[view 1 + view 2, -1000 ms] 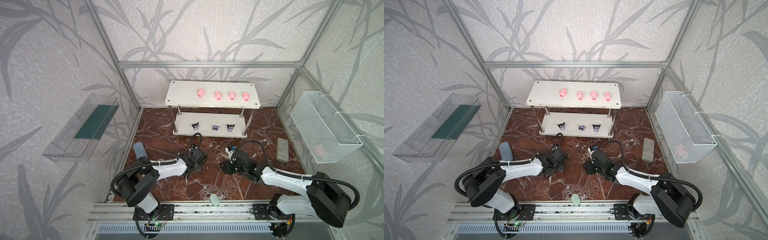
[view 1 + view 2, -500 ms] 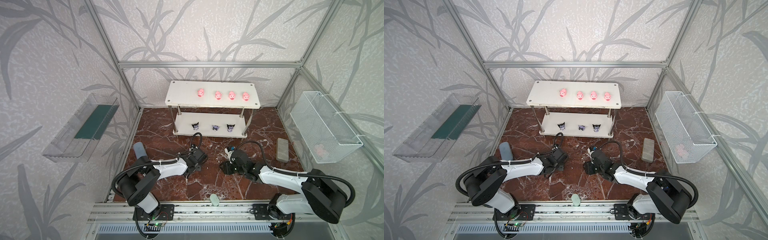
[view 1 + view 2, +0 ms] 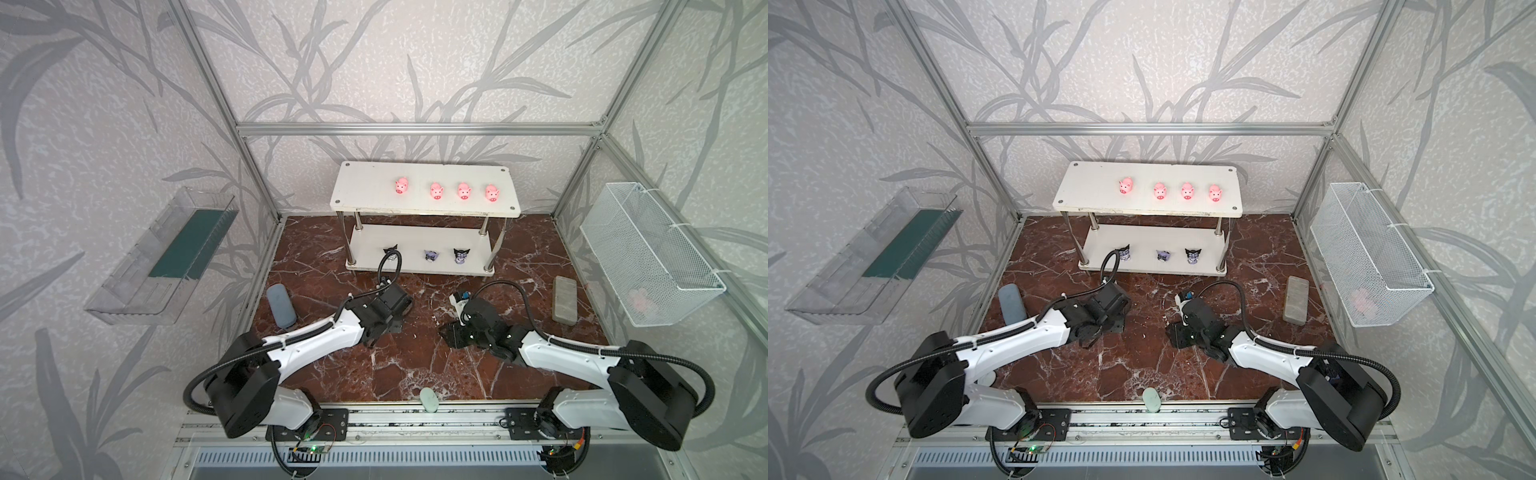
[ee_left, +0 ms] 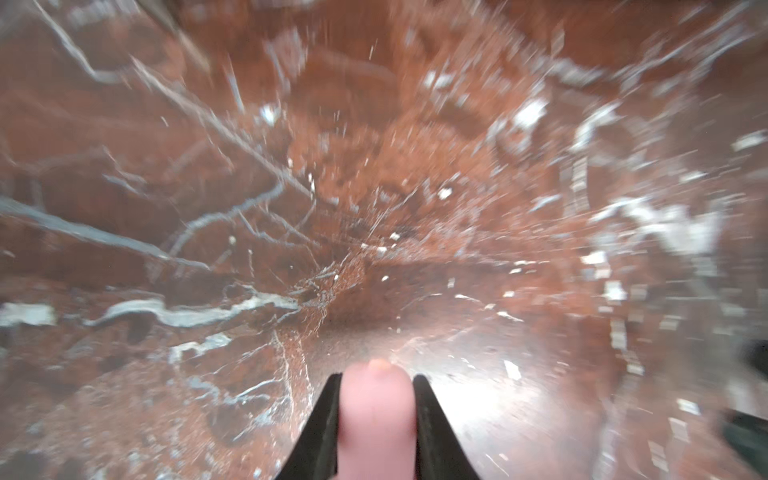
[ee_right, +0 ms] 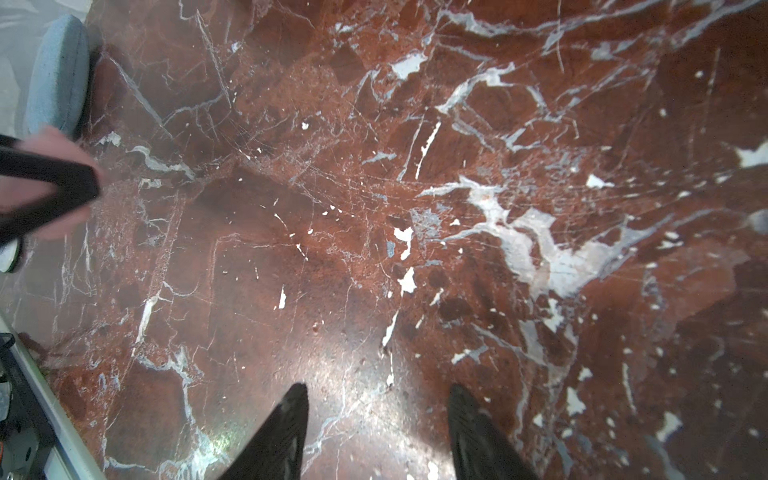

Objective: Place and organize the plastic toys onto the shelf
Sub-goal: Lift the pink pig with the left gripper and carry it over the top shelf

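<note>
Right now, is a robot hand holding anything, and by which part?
The left gripper pinches a pink toy by its sides; the right gripper holds nothing.

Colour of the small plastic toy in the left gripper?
Pale pink. The small plastic toy in the left gripper shows best in the left wrist view.

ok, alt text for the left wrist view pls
The left gripper has its two black fingers shut on a small rounded pink plastic toy, seen close up. Beyond it lies a blurred red-brown marble tabletop with white veins.
</note>
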### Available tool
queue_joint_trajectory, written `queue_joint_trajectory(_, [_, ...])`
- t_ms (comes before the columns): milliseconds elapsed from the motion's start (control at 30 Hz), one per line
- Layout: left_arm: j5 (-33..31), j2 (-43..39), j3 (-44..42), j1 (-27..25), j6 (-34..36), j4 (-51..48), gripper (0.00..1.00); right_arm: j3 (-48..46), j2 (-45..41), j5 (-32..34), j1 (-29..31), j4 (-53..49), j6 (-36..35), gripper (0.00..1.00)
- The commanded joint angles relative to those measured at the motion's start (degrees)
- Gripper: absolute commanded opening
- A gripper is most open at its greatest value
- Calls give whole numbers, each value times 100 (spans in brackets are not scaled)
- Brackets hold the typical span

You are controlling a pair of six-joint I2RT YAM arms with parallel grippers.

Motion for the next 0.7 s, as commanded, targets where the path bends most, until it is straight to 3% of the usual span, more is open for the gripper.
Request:
queue_joint_trajectory(0, [-157, -606, 500, 29, 253, -1056, 26, 192, -113, 117, -40, -163, -152, 55])
queue_joint_trajectory(267, [-309, -1061, 2609, 699, 999, -2511, 26, 150, 35, 47, -43, 54, -69, 55])
queue_joint_trajectory(667, [131, -46, 5191, 1623, 2062, -2469, 26, 73, -18, 84, -43, 92, -24, 55])
